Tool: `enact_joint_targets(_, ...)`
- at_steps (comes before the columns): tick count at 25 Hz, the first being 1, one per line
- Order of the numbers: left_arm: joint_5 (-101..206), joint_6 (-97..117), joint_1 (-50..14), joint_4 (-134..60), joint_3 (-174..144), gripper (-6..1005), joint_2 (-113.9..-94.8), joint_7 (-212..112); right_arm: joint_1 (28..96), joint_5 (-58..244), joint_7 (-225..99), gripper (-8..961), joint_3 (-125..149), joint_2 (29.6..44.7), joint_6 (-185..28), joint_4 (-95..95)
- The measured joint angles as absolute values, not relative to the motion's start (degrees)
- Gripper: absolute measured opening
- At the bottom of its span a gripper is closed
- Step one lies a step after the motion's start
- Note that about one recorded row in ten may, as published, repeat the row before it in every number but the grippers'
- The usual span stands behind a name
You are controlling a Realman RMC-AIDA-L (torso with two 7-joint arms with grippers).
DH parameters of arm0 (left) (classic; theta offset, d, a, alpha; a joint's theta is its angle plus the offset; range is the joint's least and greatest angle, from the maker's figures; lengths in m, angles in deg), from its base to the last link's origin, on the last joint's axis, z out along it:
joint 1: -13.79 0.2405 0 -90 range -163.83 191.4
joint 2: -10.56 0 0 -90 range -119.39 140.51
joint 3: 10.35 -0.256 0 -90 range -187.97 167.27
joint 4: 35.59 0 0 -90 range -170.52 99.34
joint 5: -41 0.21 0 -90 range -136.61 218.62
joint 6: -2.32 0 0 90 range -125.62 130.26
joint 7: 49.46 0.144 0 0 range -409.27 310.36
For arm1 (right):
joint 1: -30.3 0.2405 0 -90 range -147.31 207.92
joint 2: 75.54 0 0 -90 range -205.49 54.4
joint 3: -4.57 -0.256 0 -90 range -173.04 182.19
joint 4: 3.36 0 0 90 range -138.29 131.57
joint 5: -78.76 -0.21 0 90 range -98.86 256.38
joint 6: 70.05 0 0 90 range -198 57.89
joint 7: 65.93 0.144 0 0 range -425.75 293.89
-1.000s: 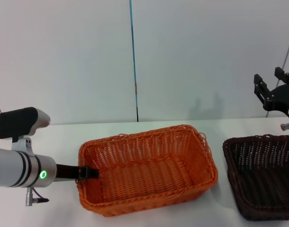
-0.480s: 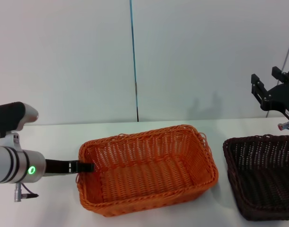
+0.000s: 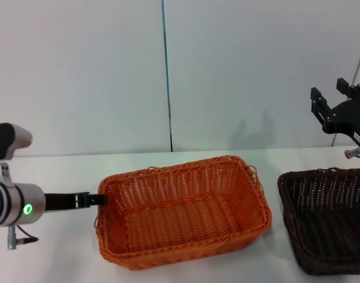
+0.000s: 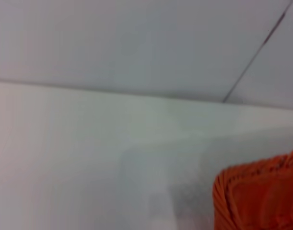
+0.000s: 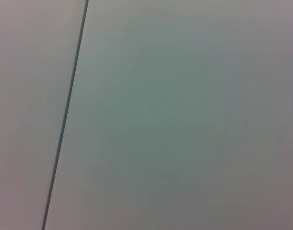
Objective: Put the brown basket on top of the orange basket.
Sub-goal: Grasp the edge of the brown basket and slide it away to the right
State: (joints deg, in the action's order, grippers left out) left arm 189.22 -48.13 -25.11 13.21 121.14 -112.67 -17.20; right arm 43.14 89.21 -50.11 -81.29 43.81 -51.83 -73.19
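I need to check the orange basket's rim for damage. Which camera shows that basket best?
The head view: the whole orange basket shows there, rim and inside, on the white table. The left wrist view catches only one blurred corner of it. The right wrist view shows only wall, no basket.

A plain pale wall (image 3: 238,71) with a thin vertical seam (image 3: 167,76) rises behind the white table (image 3: 68,171).

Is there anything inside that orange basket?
Nothing shows inside the orange basket: only its woven floor and walls. Its near wall hides a strip of the floor. The left gripper is at its rim, outside.
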Motion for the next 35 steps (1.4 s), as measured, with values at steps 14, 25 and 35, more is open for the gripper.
enact_joint_targets(14, 181.32, -42.24, -19.33, 20.35, 121.61, 939, -113.15, -18.40, 42.57, 88.60, -47.79, 500, -81.20, 43.89, -52.24, -75.82)
enact_joint_targets(25, 171.16, -26.08, -11.87, 23.19, 109.54, 938, -113.38, -9.86, 41.69, 88.60, -44.05, 500, -81.21, 43.81, -52.41, -78.32)
enact_joint_targets(35, 166.39, -10.11, -6.05, 26.26, 98.97, 937, -113.42, -9.92, 40.85, 88.60, -39.12, 499, -80.96, 43.73, -63.77, -84.37)
